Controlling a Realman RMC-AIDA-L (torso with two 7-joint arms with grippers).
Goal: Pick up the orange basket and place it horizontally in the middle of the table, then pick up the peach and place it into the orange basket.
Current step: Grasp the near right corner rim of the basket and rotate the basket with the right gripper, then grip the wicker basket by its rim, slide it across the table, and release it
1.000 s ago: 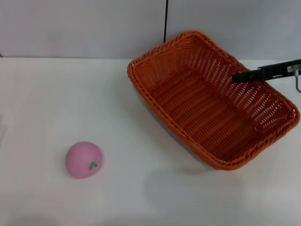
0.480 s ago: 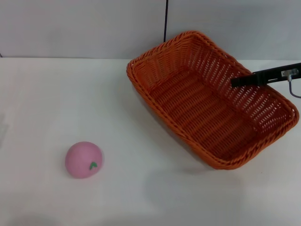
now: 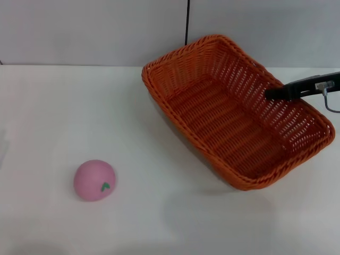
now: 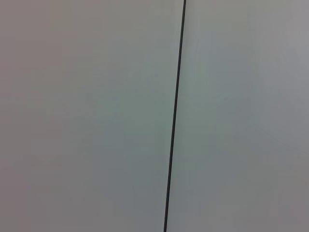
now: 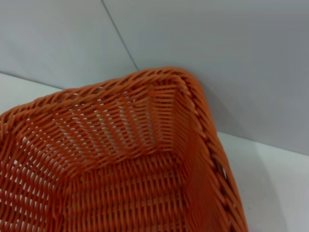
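The orange basket (image 3: 228, 117) lies diagonally at the right of the table (image 3: 64, 117), its near side resting on the tabletop. My right gripper (image 3: 276, 93) reaches in from the right edge, one dark finger lying inside the basket's right long wall, shut on that rim. The right wrist view looks down into the orange basket (image 5: 120, 169) towards its far corner. The peach (image 3: 94, 180), pink with a green leaf mark, rests at the front left, well apart from the basket. My left gripper is out of view; its wrist camera sees only the wall.
A grey wall with a dark vertical seam (image 3: 187, 24) stands behind the table. White tabletop stretches between the peach and the basket and along the front.
The basket has shifted slightly left with my right gripper, turning a little. The peach has not moved.
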